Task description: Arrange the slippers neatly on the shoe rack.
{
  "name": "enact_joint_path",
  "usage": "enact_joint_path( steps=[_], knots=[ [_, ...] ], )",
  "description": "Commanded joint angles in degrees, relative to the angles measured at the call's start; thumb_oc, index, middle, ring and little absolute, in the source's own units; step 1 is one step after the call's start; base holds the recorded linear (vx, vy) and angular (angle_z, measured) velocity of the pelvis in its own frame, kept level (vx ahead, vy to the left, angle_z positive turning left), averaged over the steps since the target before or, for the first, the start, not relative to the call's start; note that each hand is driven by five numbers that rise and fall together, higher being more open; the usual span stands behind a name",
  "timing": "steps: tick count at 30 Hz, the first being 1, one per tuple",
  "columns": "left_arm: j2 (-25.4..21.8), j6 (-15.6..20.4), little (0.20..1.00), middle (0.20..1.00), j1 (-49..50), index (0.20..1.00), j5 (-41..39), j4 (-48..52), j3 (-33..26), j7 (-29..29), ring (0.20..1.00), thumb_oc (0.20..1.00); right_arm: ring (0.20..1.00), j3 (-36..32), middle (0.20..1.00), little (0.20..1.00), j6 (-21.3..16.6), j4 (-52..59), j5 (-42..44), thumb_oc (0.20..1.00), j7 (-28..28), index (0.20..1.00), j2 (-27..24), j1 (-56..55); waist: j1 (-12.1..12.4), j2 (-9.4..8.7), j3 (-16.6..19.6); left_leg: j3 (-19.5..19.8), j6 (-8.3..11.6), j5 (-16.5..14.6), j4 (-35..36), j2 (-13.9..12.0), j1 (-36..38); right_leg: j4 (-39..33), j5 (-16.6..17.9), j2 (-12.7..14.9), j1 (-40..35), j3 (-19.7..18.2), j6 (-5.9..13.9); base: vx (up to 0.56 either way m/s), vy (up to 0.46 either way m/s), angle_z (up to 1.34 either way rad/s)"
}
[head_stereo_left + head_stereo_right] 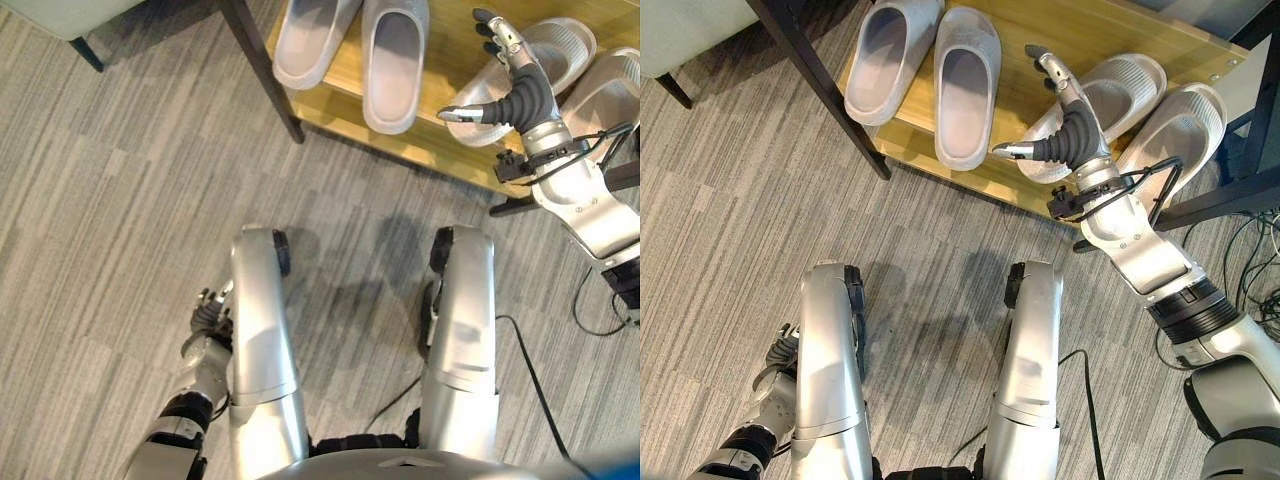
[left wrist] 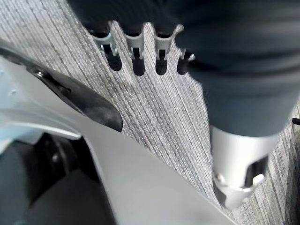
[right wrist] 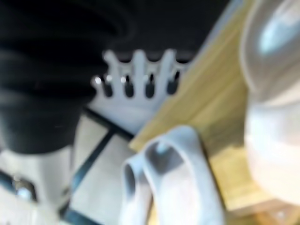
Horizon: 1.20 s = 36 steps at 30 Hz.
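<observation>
Lowest in the eye views, farther from the head camera than the right hand, the left hand [image 1: 210, 312] hangs beside the robot over the grey carpet [image 1: 110, 200], its fingers relaxed and holding nothing. Four slippers sit on the wooden shelf [image 1: 1110, 30] of the shoe rack: a grey pair side by side at the shelf's left, the left grey slipper [image 1: 885, 55] just beside the right grey slipper [image 1: 965, 85], and a ribbed white pair at the right, the inner white slipper [image 1: 1120, 85] and the outer white slipper [image 1: 1180, 130], both lying at a slant. Over the inner white slipper's near end hovers the right hand [image 1: 1070, 125], fingers straight and spread, thumb out toward the grey pair, gripping nothing; whether it touches the slipper cannot be told. A dark rack leg [image 1: 820, 85] slants down to the carpet left of the grey pair.
</observation>
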State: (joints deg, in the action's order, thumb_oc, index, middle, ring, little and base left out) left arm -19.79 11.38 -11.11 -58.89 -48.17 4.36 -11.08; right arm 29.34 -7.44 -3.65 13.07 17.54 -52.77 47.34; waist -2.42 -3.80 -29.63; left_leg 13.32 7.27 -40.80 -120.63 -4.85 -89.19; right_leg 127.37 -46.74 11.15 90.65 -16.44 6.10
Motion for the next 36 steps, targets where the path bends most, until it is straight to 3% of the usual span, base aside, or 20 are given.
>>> enact_joint_path(
  steps=[1,6,8,14,22,28,36],
  knots=[
    [0.93,1.01,1.0,1.0,1.18,1.0,2.38,-0.36,-2.64,1.4,1.0,1.0,1.0,-3.92,1.0,1.0,-0.59,6.77,-7.01,1.0,-0.56,1.0,-2.83,1.14,1.91,-0.11,-0.17,-0.41,-5.52,-4.43,-5.75,-0.62,-0.77,3.8,0.99,-0.96,-0.69,-2.09,-9.93,0.0,0.0,0.0],
    [0.81,1.23,1.0,1.0,0.94,1.0,2.7,-0.65,-3.35,2.21,1.0,1.0,1.0,-3.83,1.0,1.0,-0.12,6.75,-10.97,1.0,-2.37,1.0,-2.69,0.91,2.01,-0.17,-0.17,-0.41,-5.49,-4.45,-5.88,-0.59,-0.77,3.9,0.9,-1.04,-0.69,-2.12,-9.82,0.0,0.0,0.0],
    [0.62,1.33,1.0,1.0,0.61,1.0,2.59,-0.77,-3.88,3.77,1.0,1.0,1.0,-1.79,1.0,1.0,0.16,6.89,-11.16,1.0,-6.58,1.0,-3.48,1.56,2.15,-0.5,-0.17,-0.14,-5.31,-4.32,-6.18,-0.51,-0.77,4.18,1.02,-1.29,-0.69,-2.27,-9.71,0.0,0.0,0.0],
    [0.9,1.55,1.0,1.0,-0.61,1.0,2.71,-1.13,-4.66,4.13,1.0,1.0,1.0,-0.89,1.0,1.0,0.68,6.66,-16.85,1.0,-7.59,1.0,-4.11,2.37,2.02,-0.67,-0.17,-0.07,-5.19,-4.27,-6.29,-0.34,-0.77,4.3,1.0,-1.18,-0.69,-2.5,-9.62,0.0,0.0,0.0],
    [0.87,1.68,1.0,1.0,-0.75,1.0,3.41,-1.57,-5.91,4.7,1.0,1.0,1.0,1.57,1.0,1.0,2.52,5.42,-30.77,1.0,-9.28,1.0,-5.92,4.1,2.03,-0.8,-0.17,0.21,-5.0,-4.36,-6.57,-0.24,-0.77,4.69,0.68,-1.28,-0.69,-2.52,-9.6,0.0,0.0,0.0],
    [0.41,2.35,1.0,1.0,-0.92,1.0,4.17,-2.47,-6.16,4.9,1.0,1.0,1.0,5.49,1.0,1.0,2.52,2.06,-46.63,1.0,-4.89,1.0,-8.5,5.62,2.34,-0.71,-0.17,0.45,-5.06,-4.78,-7.05,0.05,-0.77,4.79,0.42,-1.12,-0.69,-2.63,-9.45,0.0,0.0,0.0],
    [-0.3,4.15,1.0,1.0,-0.53,1.0,5.24,-2.43,-5.5,4.45,1.0,1.0,1.0,12.55,1.0,1.0,3.91,-1.89,-60.05,1.0,0.24,1.0,-10.74,9.29,2.49,-0.62,-0.17,0.95,-4.8,-4.77,-7.08,0.1,-0.77,5.16,0.15,-1.34,-0.69,-2.67,-9.48,0.0,0.0,0.0]
  ],
)
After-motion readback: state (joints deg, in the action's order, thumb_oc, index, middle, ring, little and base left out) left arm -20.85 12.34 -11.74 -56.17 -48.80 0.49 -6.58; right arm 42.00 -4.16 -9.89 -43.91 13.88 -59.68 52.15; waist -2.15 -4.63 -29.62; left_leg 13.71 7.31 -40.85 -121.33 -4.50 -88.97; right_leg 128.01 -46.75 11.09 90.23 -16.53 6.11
